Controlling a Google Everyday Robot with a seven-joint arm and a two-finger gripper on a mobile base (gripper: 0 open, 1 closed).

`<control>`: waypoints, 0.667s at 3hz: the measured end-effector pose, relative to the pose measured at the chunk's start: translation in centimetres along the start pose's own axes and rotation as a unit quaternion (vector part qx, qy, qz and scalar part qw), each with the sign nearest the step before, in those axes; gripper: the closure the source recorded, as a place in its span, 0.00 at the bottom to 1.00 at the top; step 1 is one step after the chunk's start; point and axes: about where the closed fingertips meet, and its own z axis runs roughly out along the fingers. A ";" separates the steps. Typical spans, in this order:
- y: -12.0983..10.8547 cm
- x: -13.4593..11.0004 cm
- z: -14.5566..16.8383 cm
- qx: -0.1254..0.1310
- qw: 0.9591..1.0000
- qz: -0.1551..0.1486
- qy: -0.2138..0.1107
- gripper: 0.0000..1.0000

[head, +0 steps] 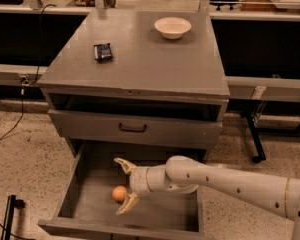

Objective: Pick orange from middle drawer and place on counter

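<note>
The orange [119,193] lies on the floor of the pulled-out middle drawer [95,181], left of centre. My gripper [123,186] is inside the drawer, reaching in from the right, with its two pale fingers [123,165] spread open. The orange sits between the fingertips, nearer the lower one, and is not gripped. The white arm [230,184] stretches in from the right edge. The grey counter [140,59] tops the cabinet above.
A white bowl [172,27] stands at the counter's back right. A small dark packet [102,51] lies on its left side. A closed drawer front with a dark handle [132,128] sits above the open drawer. Speckled floor lies to both sides.
</note>
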 end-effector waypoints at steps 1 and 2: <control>0.9 3.6 1.9 -0.001 0.999 0.041 -0.027 0.00; 1.7 6.4 3.7 0.012 0.996 0.080 -0.048 0.00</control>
